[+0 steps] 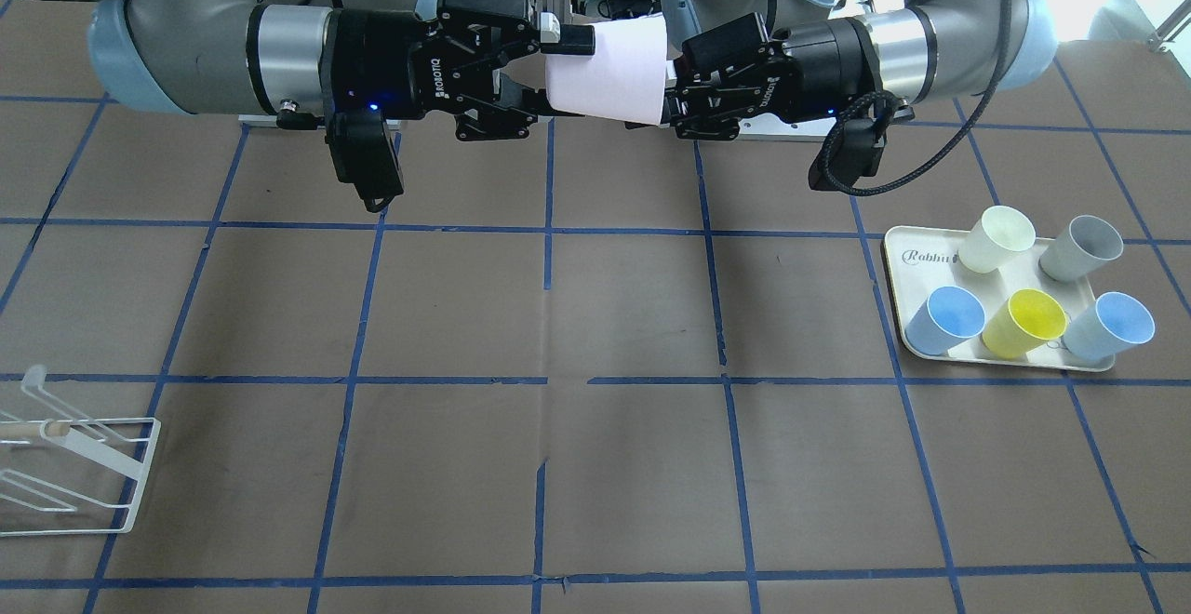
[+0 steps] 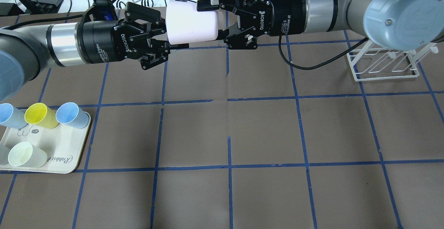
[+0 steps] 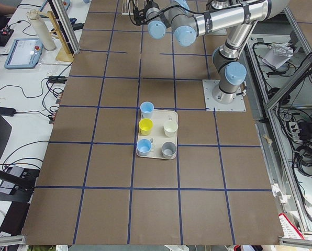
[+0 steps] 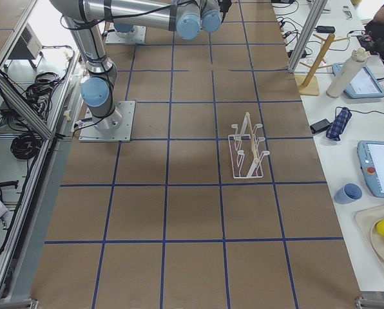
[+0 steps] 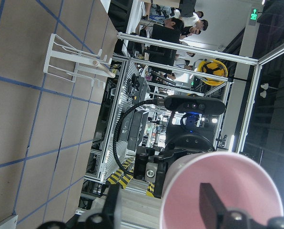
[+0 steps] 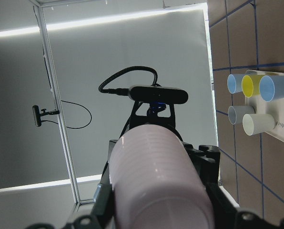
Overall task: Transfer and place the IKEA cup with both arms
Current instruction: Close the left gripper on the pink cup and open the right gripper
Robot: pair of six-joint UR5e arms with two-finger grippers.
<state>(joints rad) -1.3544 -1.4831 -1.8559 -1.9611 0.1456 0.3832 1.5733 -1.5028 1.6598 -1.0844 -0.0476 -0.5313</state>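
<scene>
The pale pink IKEA cup (image 1: 609,74) (image 2: 190,22) lies on its side in the air between both grippers, high above the middle of the table. My right gripper (image 1: 556,73) (image 2: 213,20) is shut on its narrow base end; in the right wrist view its fingers (image 6: 206,181) hug the cup (image 6: 156,176). My left gripper (image 1: 665,93) (image 2: 177,36) is at the cup's mouth and open. One finger (image 5: 212,200) sits inside the cup (image 5: 237,186), clear of the wall, and the other is outside it.
A cream tray (image 1: 930,265) (image 2: 59,149) on my left holds a cream-white cup (image 1: 996,237), a grey cup (image 1: 1079,246), a yellow cup (image 1: 1023,321) and two light blue cups (image 1: 944,316). A white wire rack (image 1: 74,474) (image 2: 381,64) stands on my right.
</scene>
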